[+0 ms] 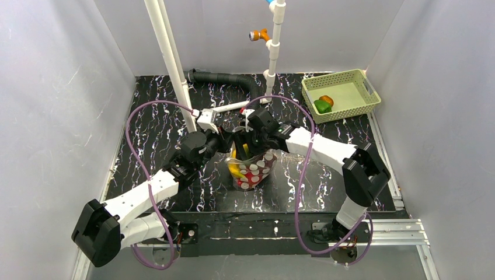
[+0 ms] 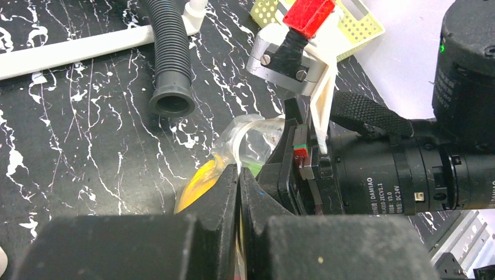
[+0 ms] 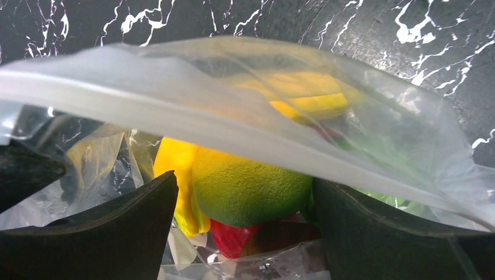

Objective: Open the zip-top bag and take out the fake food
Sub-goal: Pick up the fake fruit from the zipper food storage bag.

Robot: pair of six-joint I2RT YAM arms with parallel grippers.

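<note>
1. Top external view: the zip-top bag (image 1: 252, 168) stands upright mid-counter (image 1: 152, 128), between the two arms, with fake food (image 1: 235, 169) inside.
2. The left fingers (image 2: 217, 198) are pressed together, pinching the bag's clear rim.
3. The right fingers (image 3: 117, 233) are spread inside the bag's mouth, one on each side of a green ball (image 3: 251, 189); I cannot tell whether they press it.
4. Yellow and red pieces lie beside and beneath that ball.
5. A green basket (image 1: 350, 110) sits at the counter's far right corner, well apart from the bag, holding a green piece (image 1: 321, 106) and an orange piece (image 1: 327, 100).
6. A black ribbed hose (image 2: 169, 52) lies on the counter beyond the bag.
</note>
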